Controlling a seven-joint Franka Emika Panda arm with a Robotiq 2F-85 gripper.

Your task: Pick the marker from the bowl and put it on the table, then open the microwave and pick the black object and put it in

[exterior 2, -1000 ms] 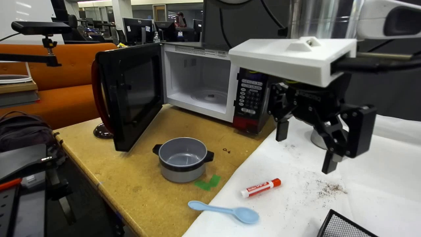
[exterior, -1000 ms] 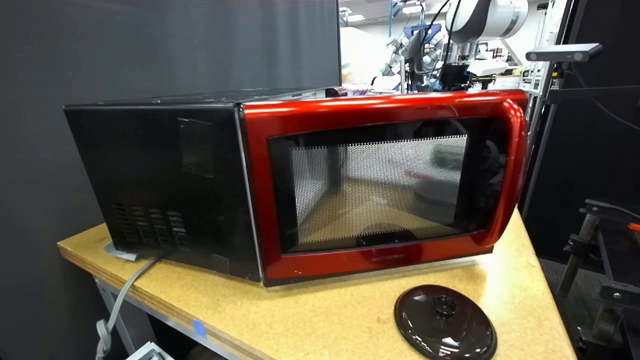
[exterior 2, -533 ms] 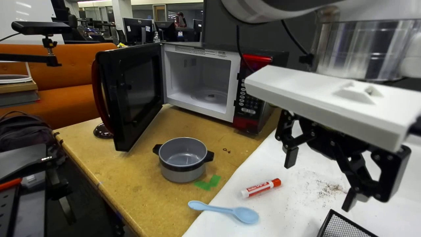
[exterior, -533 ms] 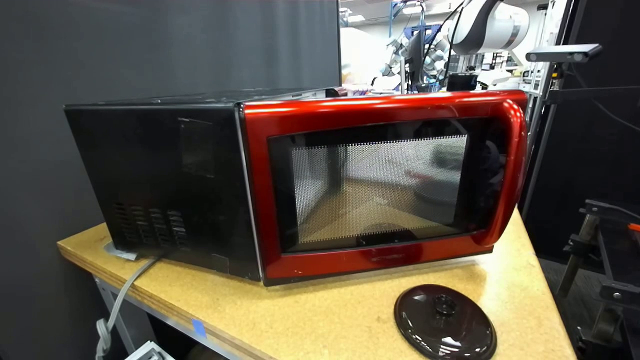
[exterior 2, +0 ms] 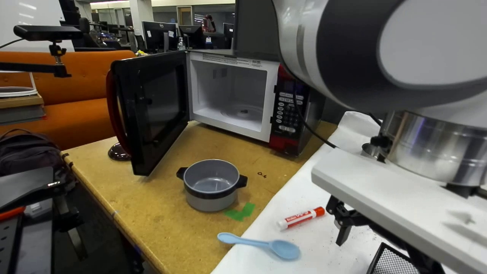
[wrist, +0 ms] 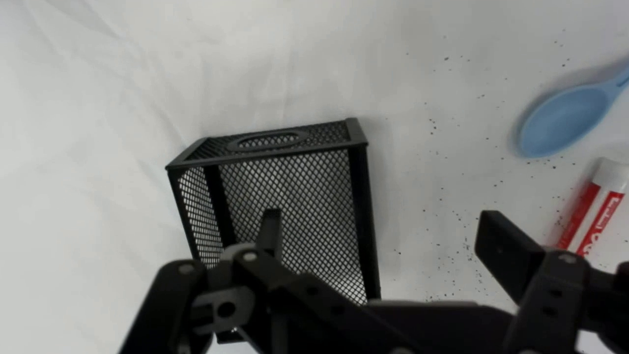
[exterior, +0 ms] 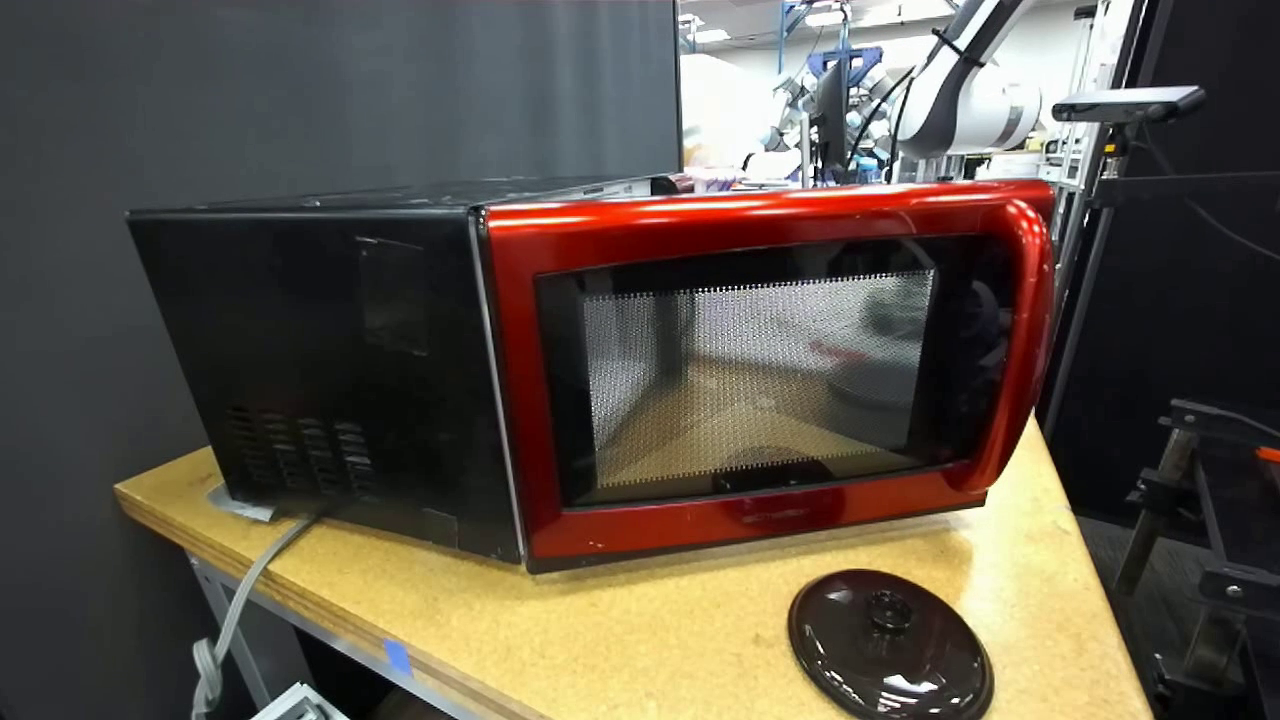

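White sheeting (wrist: 98, 98) underlies the black mesh box (wrist: 307, 201) as my gripper (wrist: 382, 219) hangs near it, 2 fingers (wrist: 506, 248) spread, grasping nothing. Best course, I judge: straddle its wall nearest the marker (wrist: 593, 211), descend straight, then squeeze gently, sparing the mesh.

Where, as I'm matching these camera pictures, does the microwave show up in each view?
In an exterior view: microwave, across the middle, red door front showing.
In an exterior view: microwave, upper centre, white inside showing.
Wrist view: not in it.
Shared landmark, both exterior views: dark round lid.
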